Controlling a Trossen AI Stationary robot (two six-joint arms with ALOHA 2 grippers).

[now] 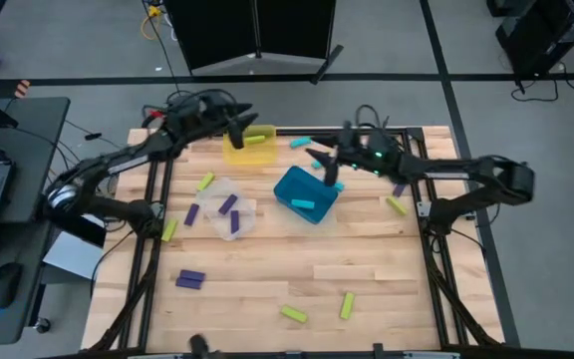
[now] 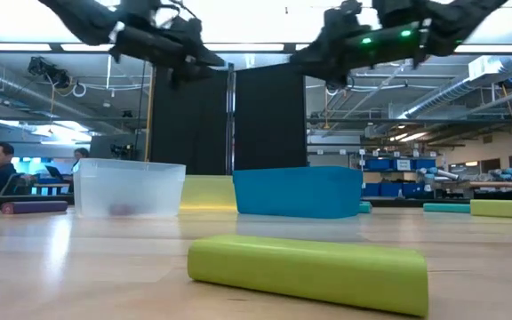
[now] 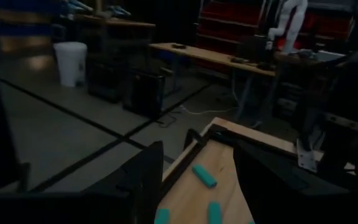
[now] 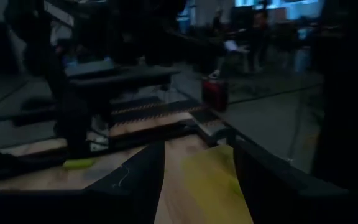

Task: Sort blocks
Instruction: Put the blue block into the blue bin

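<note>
High view: the left gripper [image 1: 239, 128] hangs over the yellow bin [image 1: 250, 146], the right gripper [image 1: 325, 165] over the teal bin [image 1: 305, 193]. Blocks lie scattered on the worktop [image 1: 267, 279]; a purple block [image 1: 190, 279] sits alone.

Low view: both arms ride high, and a green block [image 2: 308, 271] lies nearest.

Left wrist view: fingers [image 3: 148, 177] parted, nothing held. Right wrist view: likewise released.

Best to descend straight over one isolated block, fingers across its short side.

Blocks [image 1: 191, 280] lie scattered flat across the table [image 1: 267, 289]: cyan ones near the far edge, purple ones toward the left, yellow-green ones along the near side and right.
</note>
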